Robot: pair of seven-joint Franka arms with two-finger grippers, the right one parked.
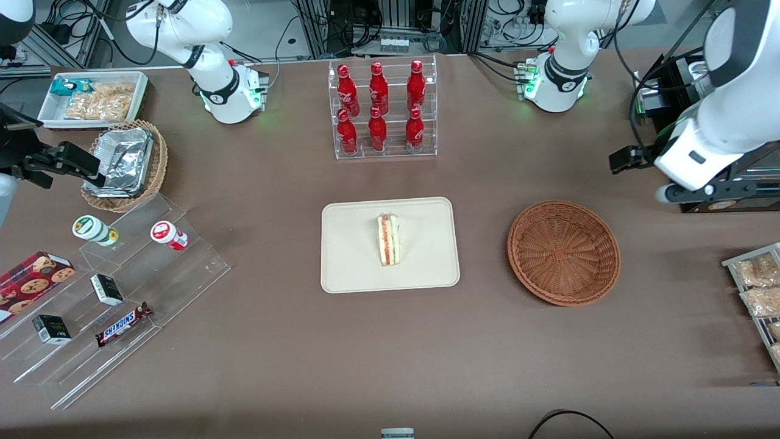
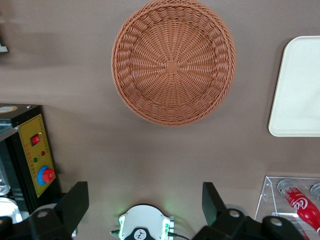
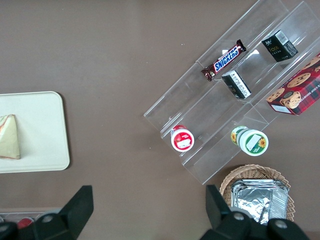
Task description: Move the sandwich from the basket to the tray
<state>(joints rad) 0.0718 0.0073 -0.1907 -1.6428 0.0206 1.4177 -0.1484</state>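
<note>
Wicker basket (image 2: 173,61) bare under wide-spread gripper (image 2: 145,205) at wrist; sandwich (image 1: 388,239) on tray (image 1: 350,256) from front and right wrist.

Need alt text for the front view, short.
A triangular sandwich stands on the cream tray mid-table, with the empty reddish-brown basket beside it toward the working arm's end. The left arm's gripper is open and raised, farther from the camera than the basket.

The pale triangular sandwich wedge (image 1: 388,239) is laid on the cream rectangular plastic tray (image 1: 353,256) at mid-frame. The reddish-brown round wicker basket (image 1: 563,251) is set beside the tray, toward the working arm's end. The gripper (image 2: 144,192) is held above the table, farther from the front camera than the basket.
</note>
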